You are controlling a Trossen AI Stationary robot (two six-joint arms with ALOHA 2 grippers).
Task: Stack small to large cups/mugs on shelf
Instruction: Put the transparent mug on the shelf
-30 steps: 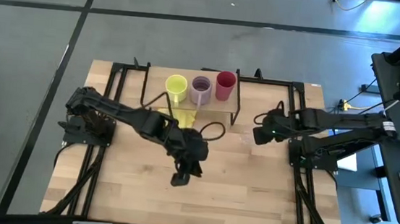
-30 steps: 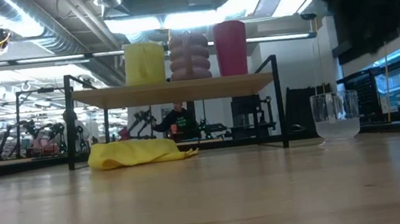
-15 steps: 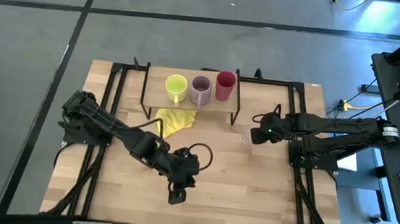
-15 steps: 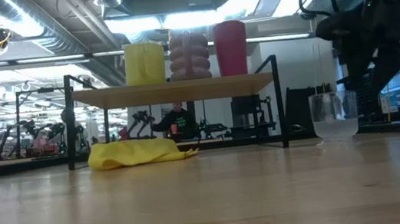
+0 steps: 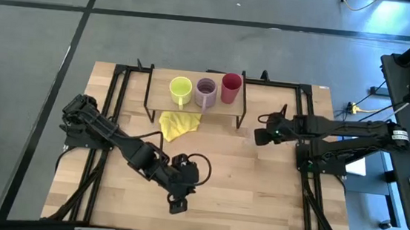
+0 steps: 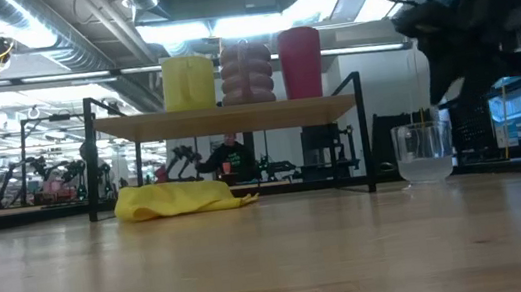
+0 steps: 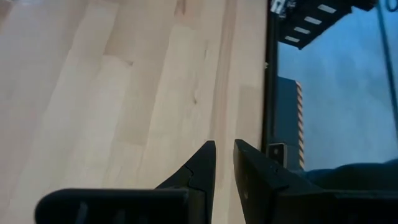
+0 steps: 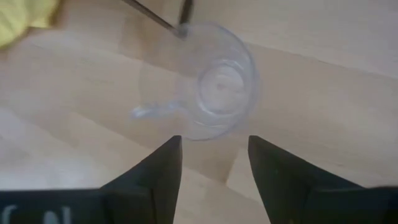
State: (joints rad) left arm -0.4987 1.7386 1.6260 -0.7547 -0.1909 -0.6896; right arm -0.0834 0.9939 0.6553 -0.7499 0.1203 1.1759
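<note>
High view, table (image 5: 258, 187): large wooden top filling the middle of the frame, both arms over it.
Shelf (image 5: 224, 109): narrow light board on black legs at upper centre. It carries three vessels in a row.
Yellow cloth (image 5: 176, 124): crumpled on the table just below the left end of the shelf; not part of the task.
Red cup (image 5: 230, 87): upright at the right end of the row.
Lilac mug (image 5: 205, 92): upright in the middle, touching or nearly touching its neighbours.
Lime-yellow mug (image 5: 180, 90): upright at the left end.
Clear glass (image 8: 217, 81): the only vessel not on the shelf. It stands upright on the table by the shelf's right-hand leg, right of centre in the low view (image 6: 424, 153), mouth up, long axis vertical.
Right gripper (image 8: 213, 152): just right of the shelf in the high view, fingers spread apart and holding nothing. The glass lies straight ahead of the fingertips, close but not yet between them, centred on the gap.
Left gripper (image 7: 224, 155): lower centre of the high view, well apart from all the vessels, fingers nearly together over bare table, holding nothing.
Judgement: the right arm is far nearer the glass. The grasp appears to need a short advance along the present line until the fingers flank the wall.
</note>
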